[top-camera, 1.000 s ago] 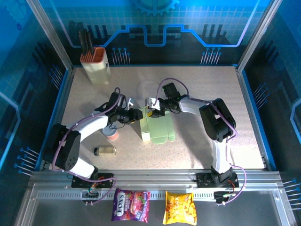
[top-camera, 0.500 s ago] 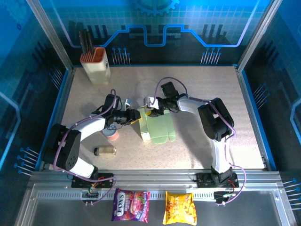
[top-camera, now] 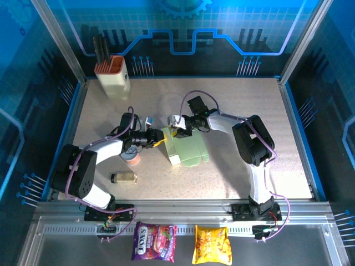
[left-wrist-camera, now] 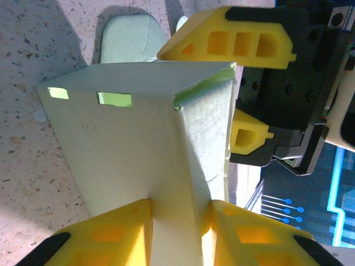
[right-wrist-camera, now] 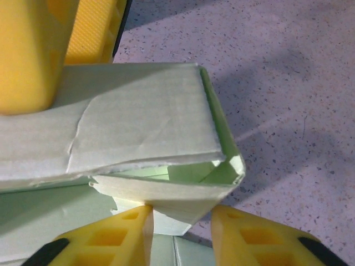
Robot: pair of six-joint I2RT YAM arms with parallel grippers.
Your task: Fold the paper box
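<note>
The paper box (top-camera: 187,149), pale mint-green cardboard, lies partly folded at the table's middle, its left side raised into walls. My left gripper (top-camera: 160,137) comes in from the left. In the left wrist view it (left-wrist-camera: 180,221) is shut on a raised fold of the paper box (left-wrist-camera: 133,138). My right gripper (top-camera: 178,131) meets the box's far end from the right. In the right wrist view its yellow fingertips (right-wrist-camera: 119,235) are closing around a folded corner flap of the paper box (right-wrist-camera: 138,127). The other arm's yellow finger (right-wrist-camera: 28,55) presses the top panel.
A cream holder with an orange rim (top-camera: 113,77) stands at the back left. A small pink-sided tub (top-camera: 131,158) and a jar lying on its side (top-camera: 123,177) sit left of the box. Two snack bags (top-camera: 154,242) lie on the front rail.
Both grippers closed further on the box's far end. The right one shifted slightly left, and the box turned and moved a little.
</note>
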